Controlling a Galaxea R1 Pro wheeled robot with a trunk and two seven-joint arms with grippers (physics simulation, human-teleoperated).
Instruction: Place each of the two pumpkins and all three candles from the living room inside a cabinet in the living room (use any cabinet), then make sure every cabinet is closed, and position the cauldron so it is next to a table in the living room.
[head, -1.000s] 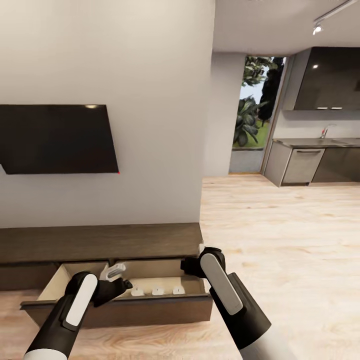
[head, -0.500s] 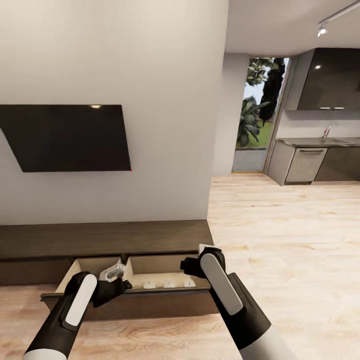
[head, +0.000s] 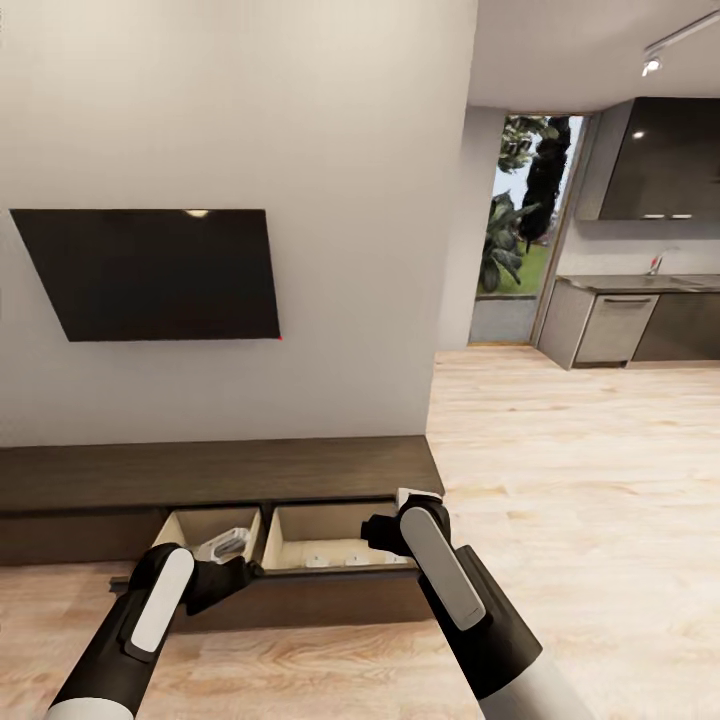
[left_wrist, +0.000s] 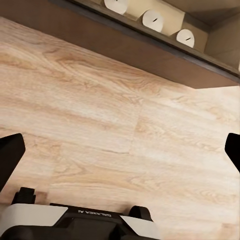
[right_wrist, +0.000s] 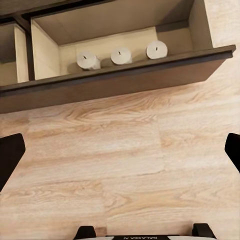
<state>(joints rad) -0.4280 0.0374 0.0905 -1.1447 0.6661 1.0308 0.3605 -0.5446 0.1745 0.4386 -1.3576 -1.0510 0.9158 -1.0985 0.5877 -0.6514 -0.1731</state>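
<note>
Television (head: 160, 273): black flat screen, mounted on the white wall at far left. Cabinet (head: 220, 470): long, low, dark-brown wood, set against that wall below the television, with its drawer (head: 300, 590) pulled partway out over the pale wood floor (head: 580, 480); pale beige inside, split by a divider into a left and a right compartment. Left gripper (head: 228, 552): held over the floor in front of the drawer, jaws spread wide and holding nothing; in the left wrist view its dark fingertips (left_wrist: 10, 155) sit at the two edges of the frame with bare floor between them. Candles (right_wrist: 120, 55): three short pale cylinders with small dark wicks, upright in a row along the near wall of the right compartment, close to one another; their tops just show over the drawer front in the head view. Right gripper (head: 385, 530): held over the floor in front of the right compartment, jaws likewise spread and grasping nothing. Kitchen (head: 640, 260): dark cupboards and a grey counter, far right, beside a doorway with greenery beyond.
</note>
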